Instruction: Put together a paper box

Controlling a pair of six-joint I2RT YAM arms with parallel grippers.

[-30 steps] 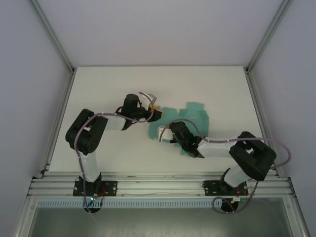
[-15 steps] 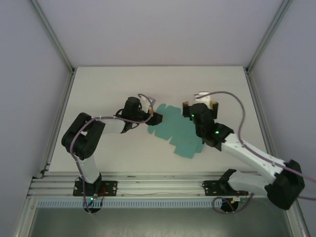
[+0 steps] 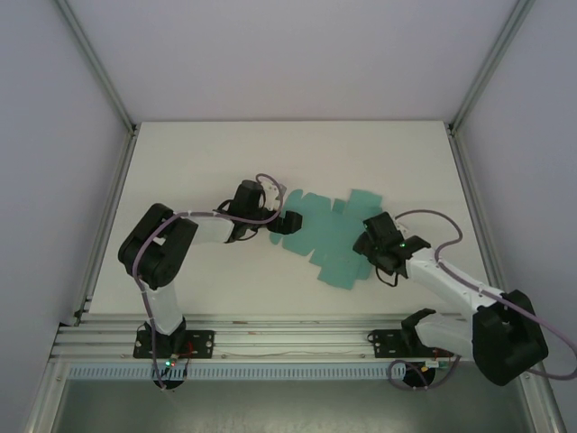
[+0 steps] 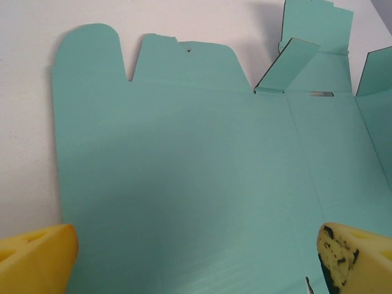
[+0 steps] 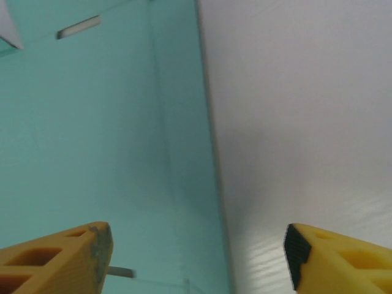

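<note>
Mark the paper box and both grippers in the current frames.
paper box (image 3: 326, 236): top view, middle panel of the flat teal sheet.
left gripper (image 4: 195, 260): left wrist view, midway between its yellow fingertips.
right gripper (image 5: 197, 248): right wrist view, midway between its yellow fingertips.

Paper box (image 4: 184, 171): thin teal card, matt and smooth, faint fine ribbing towards its lower edge, dark cut edges on the raised flaps. Table (image 3: 207, 153): white, matt, smooth. Pads (image 4: 37, 257) of the left jaws: yellow moulded plastic, dull finish; the one on the right of that view is scuffed with dark specks. Rail (image 3: 288, 343) at the near edge: bare ribbed metal, dull sheen.
</note>
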